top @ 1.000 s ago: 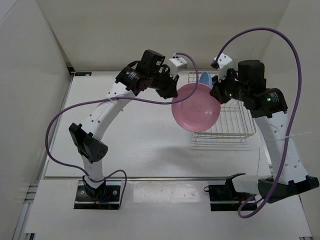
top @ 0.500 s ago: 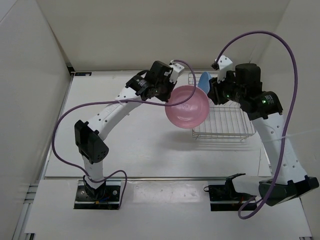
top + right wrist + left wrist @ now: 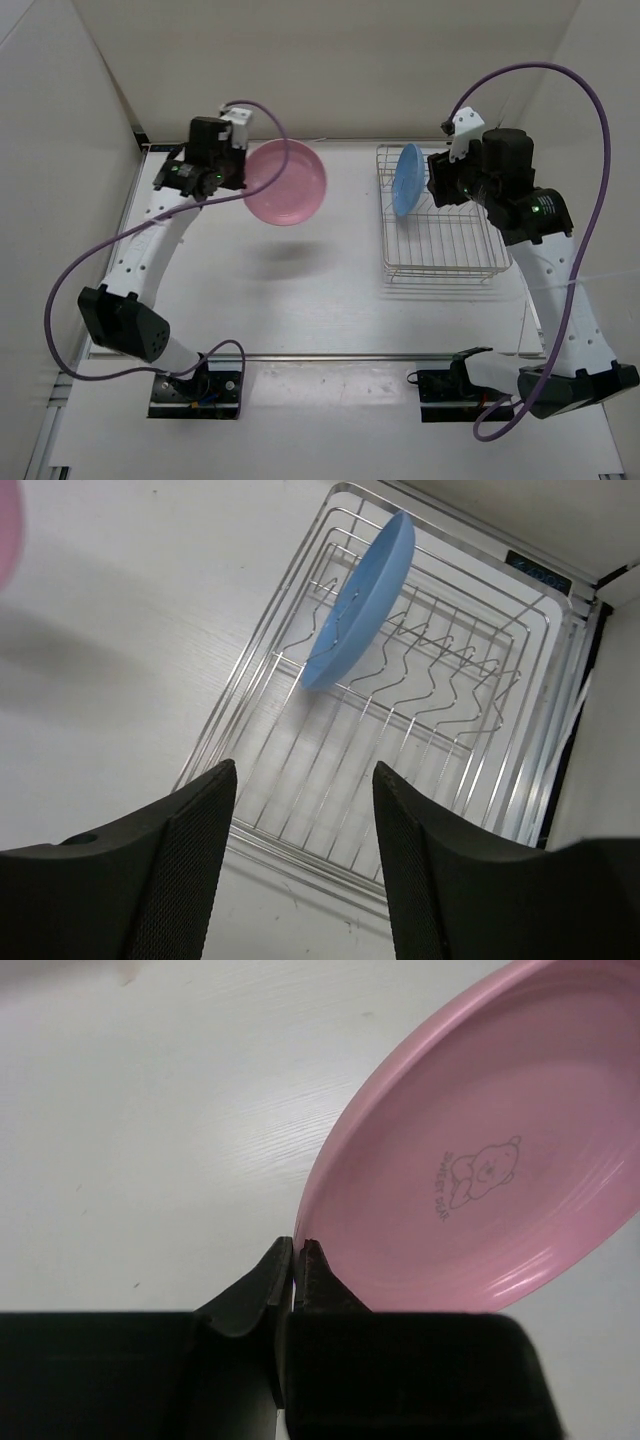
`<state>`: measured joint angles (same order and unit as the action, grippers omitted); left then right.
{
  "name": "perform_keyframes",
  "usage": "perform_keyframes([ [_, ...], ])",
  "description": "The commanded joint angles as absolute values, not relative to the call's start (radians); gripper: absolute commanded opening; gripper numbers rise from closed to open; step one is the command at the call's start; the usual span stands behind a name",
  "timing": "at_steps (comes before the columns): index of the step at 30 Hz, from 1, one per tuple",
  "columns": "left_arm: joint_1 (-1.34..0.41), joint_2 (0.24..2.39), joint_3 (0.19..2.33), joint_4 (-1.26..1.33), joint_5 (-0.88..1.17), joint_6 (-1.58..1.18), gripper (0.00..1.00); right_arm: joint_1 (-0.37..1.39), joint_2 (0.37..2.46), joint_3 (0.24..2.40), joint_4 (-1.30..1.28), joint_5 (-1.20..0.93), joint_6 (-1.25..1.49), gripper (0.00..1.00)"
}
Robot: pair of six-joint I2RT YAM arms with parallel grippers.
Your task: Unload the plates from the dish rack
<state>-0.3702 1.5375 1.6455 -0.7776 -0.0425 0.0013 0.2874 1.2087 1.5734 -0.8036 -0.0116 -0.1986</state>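
Plates are apart: we see the pink plate (image 3: 286, 182) outside the dish rack (image 3: 445, 250), held tilted above the far left part of the desk (image 3: 300, 310), its shadow on the surface below. Our left hand (image 3: 297, 1258) is clenched on its rim. We see the light blue plate (image 3: 355, 605) standing on edge at the rack's far left end. Our right hand (image 3: 302, 780) hovers above the rack, released, fingers spread with nothing between them.
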Motion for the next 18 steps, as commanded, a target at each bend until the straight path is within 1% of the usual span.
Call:
perform_keyframes([
  [1, -0.203, 1.483, 1.515, -0.73, 0.061, 0.015, 0.11, 0.284, 1.161, 1.554, -0.756, 0.064, -0.213, 0.62],
  [3, -0.12, 1.499, 1.477, -0.706, 0.136, -0.006, 0.11, 0.275, 1.152, 1.543, -0.756, 0.075, -0.222, 0.62],
  [4, -0.044, 1.534, 1.477, -0.706, 0.159, -0.017, 0.11, 0.265, 1.152, 1.543, -0.756, 0.075, -0.222, 0.62],
  [6, 0.024, 1.58, 1.494, -0.718, 0.24, -0.041, 0.11, 0.265, 1.152, 1.543, -0.756, 0.075, -0.213, 0.62],
  [8, 0.086, 1.672, 1.566, -0.741, 0.282, -0.074, 0.11, 0.265, 1.152, 1.543, -0.756, 0.075, -0.213, 0.63],
  [13, 0.132, 1.885, 1.759, -0.817, 0.345, -0.149, 0.11, 0.265, 1.152, 1.543, -0.765, 0.084, -0.213, 0.63],
  [15, 0.159, 2.0, 1.868, -0.839, 0.374, -0.196, 0.11, 0.265, 1.152, 1.543, -0.765, 0.095, -0.213, 0.63],
  [16, 0.169, 2.084, 1.963, -0.877, 0.385, -0.224, 0.11, 0.265, 1.152, 1.534, -0.775, 0.095, -0.213, 0.63],
  [18, 0.184, 2.158, 2.046, -0.903, 0.402, -0.235, 0.11, 0.265, 1.152, 1.534, -0.775, 0.095, -0.222, 0.63],
])
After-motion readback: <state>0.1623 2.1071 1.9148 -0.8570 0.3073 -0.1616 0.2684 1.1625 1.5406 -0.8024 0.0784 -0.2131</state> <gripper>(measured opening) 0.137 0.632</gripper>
